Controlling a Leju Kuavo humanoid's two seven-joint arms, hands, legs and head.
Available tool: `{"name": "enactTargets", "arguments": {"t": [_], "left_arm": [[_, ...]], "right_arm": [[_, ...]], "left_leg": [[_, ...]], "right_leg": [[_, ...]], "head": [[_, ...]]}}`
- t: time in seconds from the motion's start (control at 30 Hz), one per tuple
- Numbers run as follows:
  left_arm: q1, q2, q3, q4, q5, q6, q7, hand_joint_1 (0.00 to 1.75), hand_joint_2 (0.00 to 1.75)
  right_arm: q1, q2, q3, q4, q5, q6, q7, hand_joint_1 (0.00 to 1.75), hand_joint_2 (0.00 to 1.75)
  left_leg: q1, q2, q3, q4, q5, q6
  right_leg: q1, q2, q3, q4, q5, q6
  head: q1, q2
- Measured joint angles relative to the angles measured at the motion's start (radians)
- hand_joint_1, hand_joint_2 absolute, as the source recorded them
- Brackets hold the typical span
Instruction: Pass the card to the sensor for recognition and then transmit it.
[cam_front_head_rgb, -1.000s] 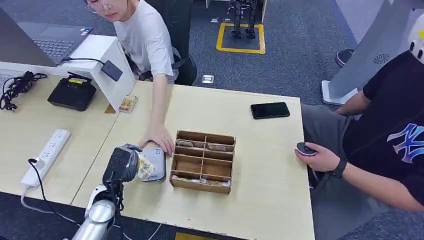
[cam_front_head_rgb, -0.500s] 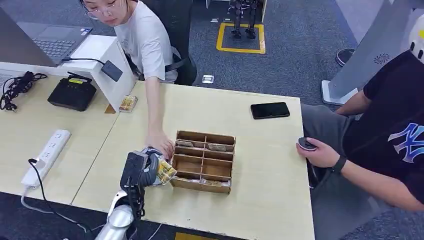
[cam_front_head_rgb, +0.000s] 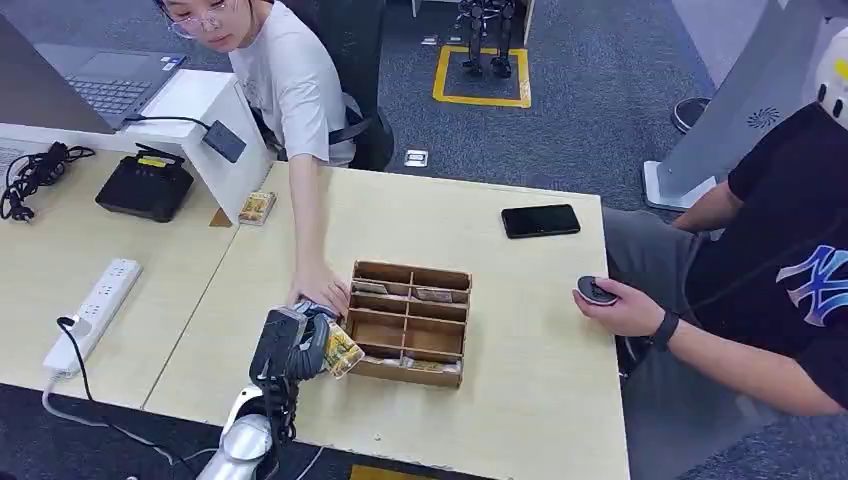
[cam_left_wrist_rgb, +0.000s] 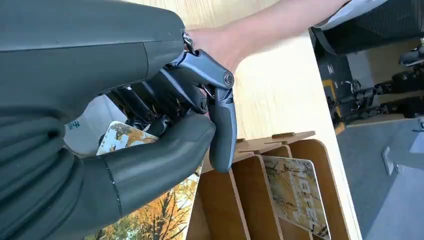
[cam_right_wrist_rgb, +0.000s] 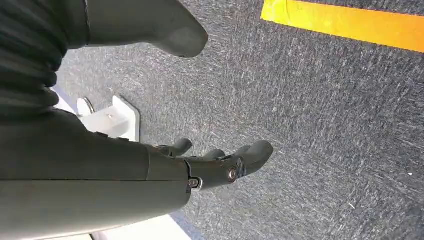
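Observation:
My left hand (cam_front_head_rgb: 293, 345) pinches a card (cam_front_head_rgb: 342, 352) printed with yellow autumn leaves, right at the near left corner of the wooden divided box (cam_front_head_rgb: 407, 322). The left wrist view shows the thumb (cam_left_wrist_rgb: 165, 160) pressed on the card (cam_left_wrist_rgb: 150, 220) beside the box's compartments (cam_left_wrist_rgb: 260, 200), one holding another card (cam_left_wrist_rgb: 295, 195). The grey sensor pad (cam_left_wrist_rgb: 85, 130) lies under my hand, mostly hidden. A person's hand (cam_front_head_rgb: 320, 285) rests at its far edge. My right hand (cam_right_wrist_rgb: 220, 162) hangs over the carpet, fingers apart and holding nothing.
A black phone (cam_front_head_rgb: 540, 220) lies at the table's far right. A second person sits on the right with a round black object (cam_front_head_rgb: 596, 291) in hand. A power strip (cam_front_head_rgb: 93, 312), a black device (cam_front_head_rgb: 147, 185) and a small card stack (cam_front_head_rgb: 257, 207) lie to the left.
My left hand has carried the card rightward from above the sensor pad to the box's near left corner. The seated person's hand on the right has shifted slightly left.

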Motion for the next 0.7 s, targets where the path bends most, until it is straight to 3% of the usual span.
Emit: {"name": "enactTargets", "arguments": {"t": [0.7], "left_arm": [[-0.113, 0.023, 0.033, 0.066, 0.105, 0.057, -0.039, 1.75, 1.75]], "right_arm": [[-0.016, 0.000, -0.025, 0.000, 0.063, 0.003, 0.002, 0.00, 1.75]], "left_leg": [[0.000, 0.000, 0.000, 0.000, 0.001, 0.001]], "right_leg": [[0.000, 0.000, 0.000, 0.000, 0.000, 0.000]], "head": [[0.000, 0.000]]}}
